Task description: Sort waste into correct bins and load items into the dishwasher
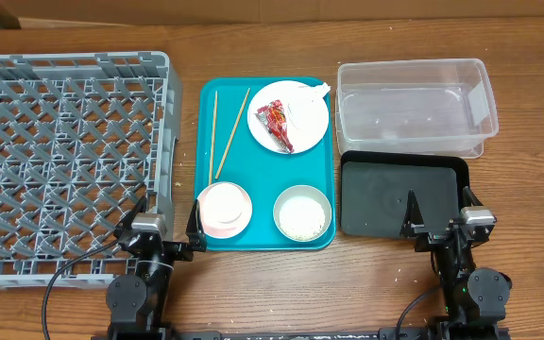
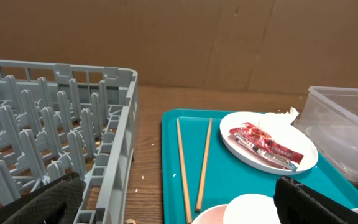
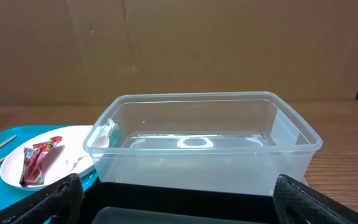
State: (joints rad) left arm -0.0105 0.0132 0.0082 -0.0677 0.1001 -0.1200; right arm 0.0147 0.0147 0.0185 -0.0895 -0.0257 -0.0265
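The red snack wrapper (image 1: 277, 126) and white napkin (image 1: 317, 92) lie on the pale plate (image 1: 302, 135) at the back of the teal tray (image 1: 264, 238). Two chopsticks (image 1: 215, 134) lie left of the plate. A white cup sits in the pinkish bowl (image 1: 223, 210) at front left. The grey-green bowl (image 1: 302, 213) holds rice grains. The grey dish rack (image 1: 64, 161) stands at left. The clear tub (image 1: 412, 106) stands behind the black tray (image 1: 399, 194) at right. My left gripper (image 1: 168, 231) is open near the rack's front corner. My right gripper (image 1: 439, 225) is open at the black tray's front edge.
A cardboard wall runs along the back of the wooden table. A few rice grains lie on the wood between rack and teal tray (image 2: 143, 176). In the left wrist view the plate with wrapper (image 2: 266, 144) and the chopsticks (image 2: 182, 168) lie ahead.
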